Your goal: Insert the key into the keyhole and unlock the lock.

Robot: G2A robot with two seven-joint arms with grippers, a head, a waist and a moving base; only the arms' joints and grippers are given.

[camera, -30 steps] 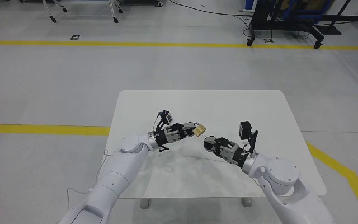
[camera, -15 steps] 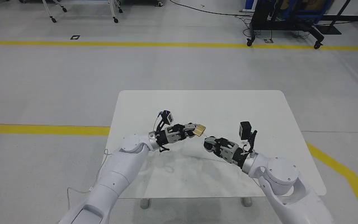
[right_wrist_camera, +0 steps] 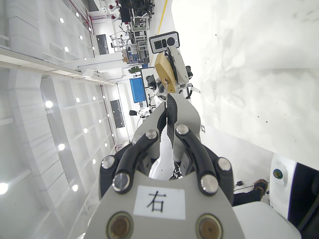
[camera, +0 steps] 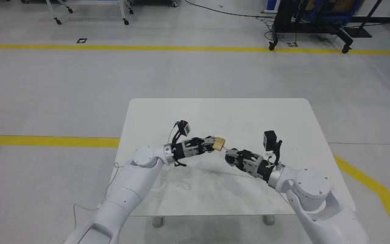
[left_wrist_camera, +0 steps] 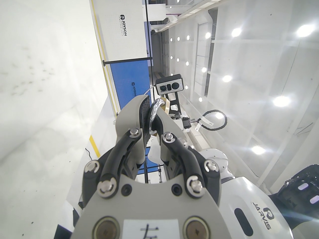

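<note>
A brass padlock [camera: 217,144] hangs above the middle of the white table [camera: 262,116], held by its steel shackle [left_wrist_camera: 153,111] in my left gripper [camera: 209,144], which is shut on it. In the right wrist view the padlock [right_wrist_camera: 164,72] faces me with its keyhole end. My right gripper [camera: 230,157] is shut on a small silver key [right_wrist_camera: 165,83], whose tip touches the keyhole. The key's bow is hidden between the pads [right_wrist_camera: 171,109]. The two grippers nearly meet.
The table's front edge [camera: 244,215] lies under both forearms. Yellow floor lines [camera: 61,141] run beside and behind the table. Wheeled racks [camera: 311,27] stand far off on the floor.
My right gripper has shifted slightly right, with the key at the keyhole. The left gripper with the padlock has shifted slightly right and down.
</note>
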